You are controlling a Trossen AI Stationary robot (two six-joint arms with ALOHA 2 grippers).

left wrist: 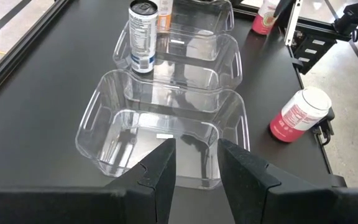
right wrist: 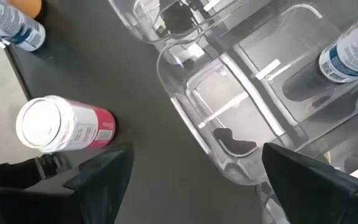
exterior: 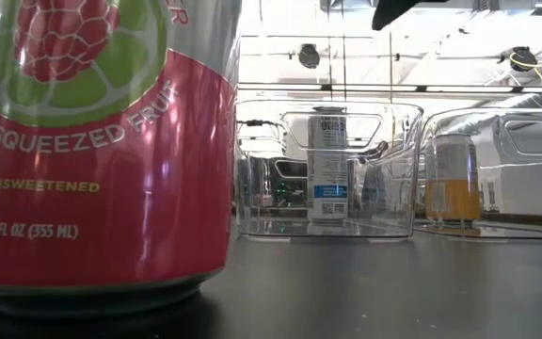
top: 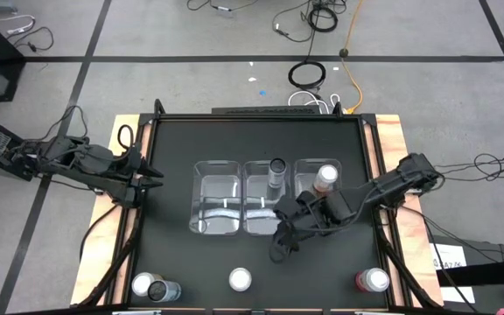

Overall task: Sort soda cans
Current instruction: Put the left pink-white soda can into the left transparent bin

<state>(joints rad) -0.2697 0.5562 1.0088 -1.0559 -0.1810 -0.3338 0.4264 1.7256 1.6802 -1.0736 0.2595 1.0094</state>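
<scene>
So far two soda cans are sorted: a white can [top: 276,166] stands in the middle bin [top: 265,203] and an orange can [top: 325,177] in the next bin [top: 315,188]. Four wait along the table's near edge, including a pink can [right wrist: 61,126] ahead of the right gripper [right wrist: 194,171], whose fingers are spread wide and empty. The left gripper [left wrist: 196,163] hangs narrowly parted, holding nothing, facing the empty bin [left wrist: 160,134].

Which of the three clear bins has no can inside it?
The left bin, nearest the left arm, holds nothing. The middle bin holds a white can and the right bin an orange can.
</scene>
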